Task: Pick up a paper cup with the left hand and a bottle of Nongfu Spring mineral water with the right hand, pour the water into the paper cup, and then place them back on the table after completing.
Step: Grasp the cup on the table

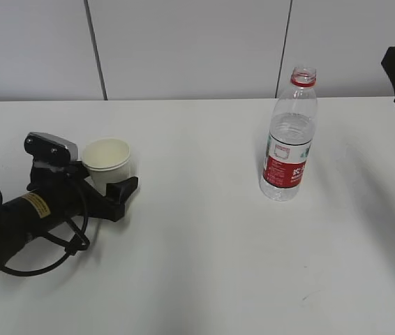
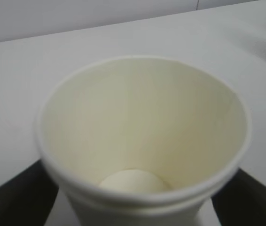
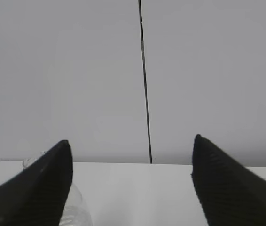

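Exterior view showed my left gripper (image 1: pixel 117 183) spread around the empty paper cup (image 1: pixel 107 160) near the surface's (image 1: pixel 204 265) left edge, not visibly clenched. My right gripper (image 3: pixel 130 183) hung released, well apart from the uncapped water bottle (image 1: pixel 289 136) right of centre. Next, I judged: squeeze the cup, reach the bottle.

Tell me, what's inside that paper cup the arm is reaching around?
Nothing: the paper cup looks empty, its pale bottom bare and dry in the left wrist view. The cup's near rim hides the front part of its floor.
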Robot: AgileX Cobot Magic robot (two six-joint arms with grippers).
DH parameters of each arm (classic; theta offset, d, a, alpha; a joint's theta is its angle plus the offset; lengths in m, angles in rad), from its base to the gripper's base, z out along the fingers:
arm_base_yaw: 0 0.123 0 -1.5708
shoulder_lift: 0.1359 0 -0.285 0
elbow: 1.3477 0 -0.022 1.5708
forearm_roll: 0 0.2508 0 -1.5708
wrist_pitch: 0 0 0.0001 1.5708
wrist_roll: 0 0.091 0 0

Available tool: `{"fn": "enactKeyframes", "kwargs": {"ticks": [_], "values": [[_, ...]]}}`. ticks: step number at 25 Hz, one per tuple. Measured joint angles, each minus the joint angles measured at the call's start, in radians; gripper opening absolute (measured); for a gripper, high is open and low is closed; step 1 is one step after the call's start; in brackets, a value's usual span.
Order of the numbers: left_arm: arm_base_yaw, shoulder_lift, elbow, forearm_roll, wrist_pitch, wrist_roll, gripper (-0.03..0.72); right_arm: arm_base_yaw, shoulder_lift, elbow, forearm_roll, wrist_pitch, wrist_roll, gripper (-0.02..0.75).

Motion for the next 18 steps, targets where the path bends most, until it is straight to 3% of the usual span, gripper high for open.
{"fn": "enactKeyframes", "kwargs": {"ticks": [9,18], "values": [[-0.026,0.02,-0.031,-0.023,0.0,0.0,0.564,0.0,0.0,0.0,0.0,-0.002,0.0,0.586],[-0.026,0.02,-0.031,-0.035,0.0,0.0,0.4,0.0,0.023,0.0,-0.079,-0.002,0.0,0.586]]}}
